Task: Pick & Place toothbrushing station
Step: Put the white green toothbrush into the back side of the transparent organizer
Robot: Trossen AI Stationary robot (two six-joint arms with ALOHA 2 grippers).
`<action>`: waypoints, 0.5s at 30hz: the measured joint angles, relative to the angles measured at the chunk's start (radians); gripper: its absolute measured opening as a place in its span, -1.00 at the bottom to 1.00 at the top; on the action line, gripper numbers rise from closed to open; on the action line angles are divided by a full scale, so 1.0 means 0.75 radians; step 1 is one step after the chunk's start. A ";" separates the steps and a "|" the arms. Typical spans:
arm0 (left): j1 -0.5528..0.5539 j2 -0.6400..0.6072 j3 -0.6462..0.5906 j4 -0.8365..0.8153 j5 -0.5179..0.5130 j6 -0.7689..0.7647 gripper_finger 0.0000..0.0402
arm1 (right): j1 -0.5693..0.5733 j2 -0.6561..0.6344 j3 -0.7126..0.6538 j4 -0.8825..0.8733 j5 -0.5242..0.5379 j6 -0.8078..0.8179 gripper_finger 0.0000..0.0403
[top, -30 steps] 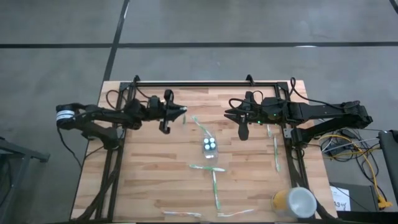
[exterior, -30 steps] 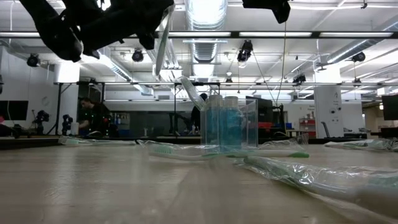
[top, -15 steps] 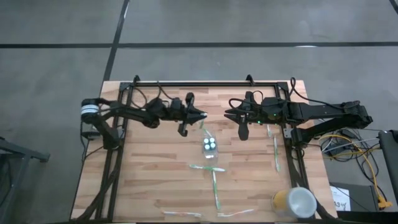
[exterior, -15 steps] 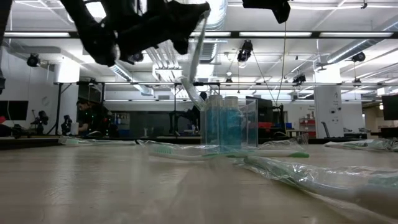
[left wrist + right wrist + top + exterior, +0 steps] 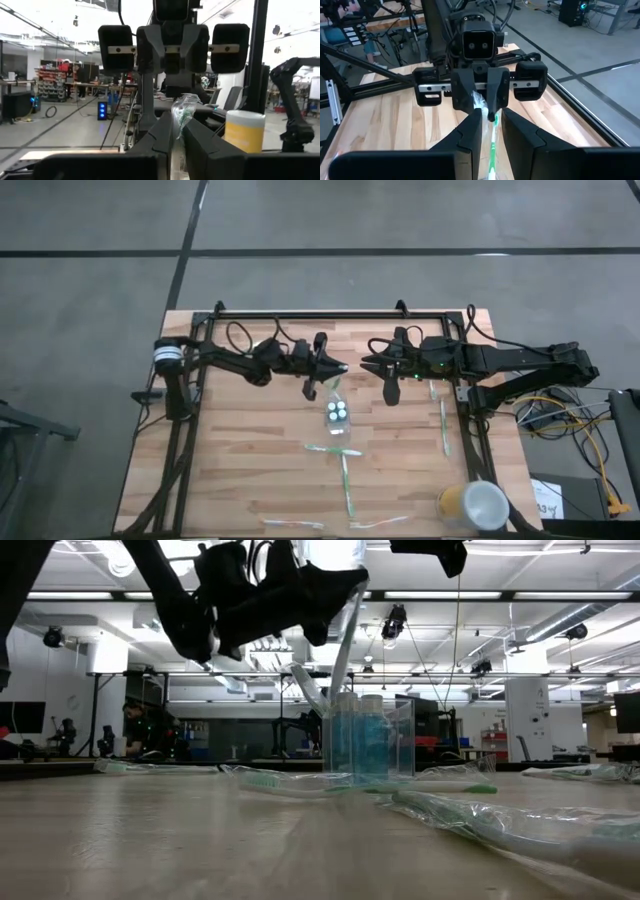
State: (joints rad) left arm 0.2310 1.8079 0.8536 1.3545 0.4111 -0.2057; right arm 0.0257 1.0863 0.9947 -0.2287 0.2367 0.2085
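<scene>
left gripper [image 5: 340, 369]: clamping a thin white-and-pale-green wrapped toothbrush [image 5: 343, 640], carrying it just above the small clear plastic cup [image 5: 338, 414] | cup: holding blue tubes | advice: keep the brush upright, centre over the rim | right gripper [image 5: 366, 363]: empty, waiting opposite

Light butcher-block wooden table [image 5: 240, 470] carrying small clear plastic cup [image 5: 338, 415] near centre, standing upright. Thin white-and-pale-green toothbrushes in clear wrappers [image 5: 346, 485] lying scattered around cup and along front and right edges. Larger yellow cup with white top [image 5: 472, 505] sitting at front right corner.
</scene>
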 joint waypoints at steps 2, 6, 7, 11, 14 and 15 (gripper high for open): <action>0.000 0.010 0.001 -0.007 -0.006 0.035 -0.84 | 0.000 0.000 0.000 0.000 0.000 0.000 -0.66; 0.000 0.020 0.001 -0.090 -0.085 0.096 -0.84 | 0.000 0.000 0.000 0.001 0.000 0.000 -0.66; 0.000 0.021 0.001 -0.116 -0.101 0.103 -0.84 | 0.000 0.000 0.000 0.000 0.000 0.000 -0.66; 0.001 0.021 0.000 -0.170 -0.140 0.109 -0.84 | 0.000 0.000 0.000 0.000 0.000 0.000 -0.66; 0.001 0.021 -0.002 -0.192 -0.146 0.103 -0.84 | 0.000 0.000 0.000 0.000 0.000 0.000 -0.66; 0.001 0.021 -0.004 -0.203 -0.149 0.099 -0.84 | 0.000 0.000 0.000 0.001 0.000 0.000 -0.66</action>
State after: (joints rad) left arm 0.2314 1.8236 0.8507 1.2019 0.2995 -0.1317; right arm 0.0257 1.0864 0.9947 -0.2283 0.2367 0.2087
